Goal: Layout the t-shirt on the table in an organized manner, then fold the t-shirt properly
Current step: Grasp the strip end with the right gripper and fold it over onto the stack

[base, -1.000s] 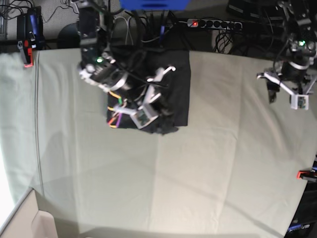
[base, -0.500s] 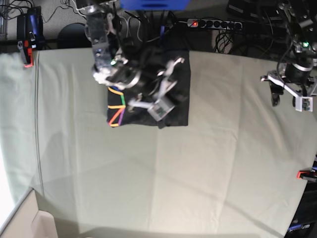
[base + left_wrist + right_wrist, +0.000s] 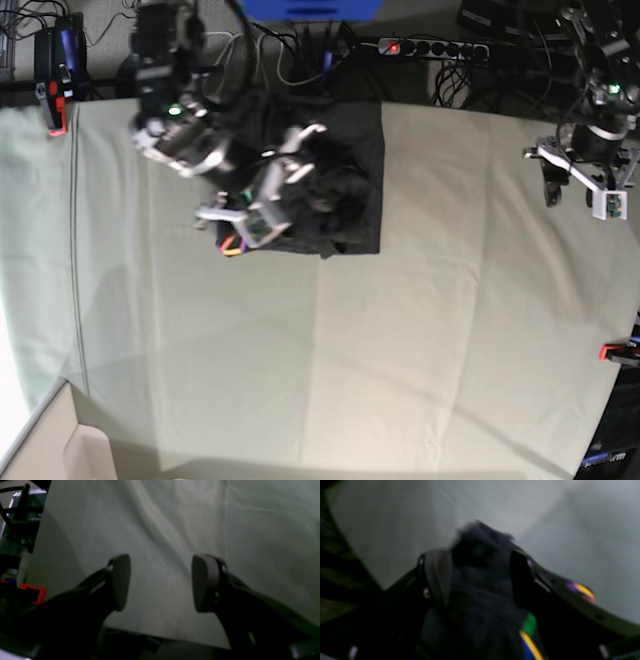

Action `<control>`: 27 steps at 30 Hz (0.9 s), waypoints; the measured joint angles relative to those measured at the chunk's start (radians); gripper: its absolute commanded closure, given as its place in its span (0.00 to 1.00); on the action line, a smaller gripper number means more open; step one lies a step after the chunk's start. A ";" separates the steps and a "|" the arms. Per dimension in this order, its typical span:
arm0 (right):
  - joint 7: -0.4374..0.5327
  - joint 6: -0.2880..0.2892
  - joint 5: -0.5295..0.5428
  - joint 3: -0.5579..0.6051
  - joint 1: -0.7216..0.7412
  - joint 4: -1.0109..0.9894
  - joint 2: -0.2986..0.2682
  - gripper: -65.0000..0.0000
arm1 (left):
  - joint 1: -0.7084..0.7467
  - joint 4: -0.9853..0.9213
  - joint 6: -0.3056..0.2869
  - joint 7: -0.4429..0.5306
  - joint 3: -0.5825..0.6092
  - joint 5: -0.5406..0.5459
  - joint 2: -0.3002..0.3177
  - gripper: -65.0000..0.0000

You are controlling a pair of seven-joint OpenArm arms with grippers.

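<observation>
The charcoal t-shirt [image 3: 345, 190] lies folded into a compact block at the far middle of the pale green table [image 3: 400, 350], with a bit of coloured print at its near left corner. My right gripper [image 3: 262, 190] hovers over the shirt's left part. In the right wrist view its jaws [image 3: 478, 577] stand open, with bunched dark fabric [image 3: 480, 585] lying between the pads; the view is blurred. My left gripper [image 3: 580, 195] hangs open over bare table at the far right, and its pads [image 3: 120, 582] hold nothing above the cloth [image 3: 175, 517].
A red clamp [image 3: 612, 352] sits on the table's right edge and shows in the left wrist view [image 3: 32, 593]. Another clamp [image 3: 55, 95] is at the far left corner. A power strip [image 3: 430, 47] and cables lie behind the table. A beige box [image 3: 50, 450] is at the near left.
My right gripper has opened and swung toward the view's left over the shirt; the fabric it pinched has settled on the folded block. The left arm has barely moved.
</observation>
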State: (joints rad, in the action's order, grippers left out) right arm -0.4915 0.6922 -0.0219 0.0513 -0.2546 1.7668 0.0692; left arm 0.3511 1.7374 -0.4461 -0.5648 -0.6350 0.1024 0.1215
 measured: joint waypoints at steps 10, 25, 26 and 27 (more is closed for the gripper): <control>0.004 0.000 0.002 -0.018 -0.042 -0.098 0.008 0.41 | -0.016 -0.015 -0.003 0.003 0.000 -0.001 0.000 0.43; 0.005 -0.001 0.001 0.116 -0.059 -0.139 -0.018 1.00 | -0.017 -0.015 -0.003 0.000 -0.003 0.000 0.006 0.43; 0.006 -0.001 0.001 0.126 -0.059 -0.139 -0.017 1.00 | -0.017 -0.015 -0.003 0.000 -0.003 0.000 0.006 0.43; 0.006 -0.001 0.000 0.132 -0.062 -0.139 -0.017 1.00 | -0.017 -0.015 -0.004 0.000 -0.003 0.000 0.005 0.43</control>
State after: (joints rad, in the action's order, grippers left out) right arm -0.4858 0.6914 -0.0216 0.1833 -0.3168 1.6279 0.0525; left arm 0.3344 1.7226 -0.4500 -0.5648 -0.6380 0.1024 0.1268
